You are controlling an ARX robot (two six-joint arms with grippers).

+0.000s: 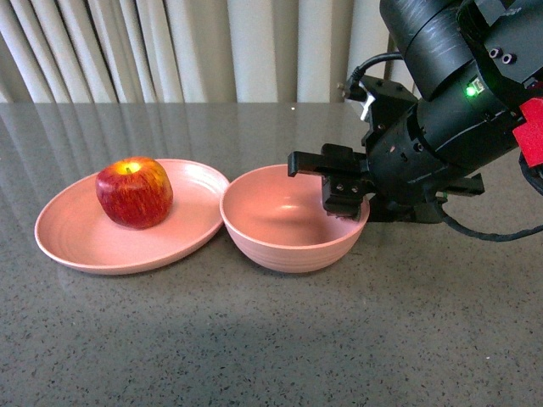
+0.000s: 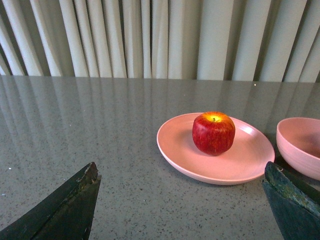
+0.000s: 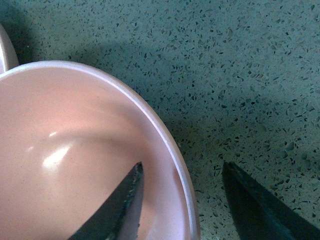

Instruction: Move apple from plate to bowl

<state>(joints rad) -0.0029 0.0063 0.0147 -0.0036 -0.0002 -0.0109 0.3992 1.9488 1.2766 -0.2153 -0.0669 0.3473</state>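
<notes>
The red streaky apple (image 1: 134, 192) sits stem-dip up on the shallow pink plate (image 1: 64, 240) at the left. Touching the plate's right edge is the deep pink bowl (image 1: 284, 242), with nothing in it. My right gripper (image 1: 338, 182) is open at the bowl's right rim. In the right wrist view the right gripper (image 3: 183, 166) straddles the bowl rim (image 3: 165, 132), one finger inside and one outside. My left gripper (image 2: 181, 172) is open and low over the table, empty. The apple (image 2: 213, 132), the plate (image 2: 172, 157) and the bowl (image 2: 300, 145) lie ahead of it.
The tabletop (image 1: 271, 339) is grey speckled stone. Pale curtains (image 1: 195, 47) hang behind its far edge. The bulky black right arm (image 1: 458, 110) and its cable (image 1: 496, 235) fill the space right of the bowl.
</notes>
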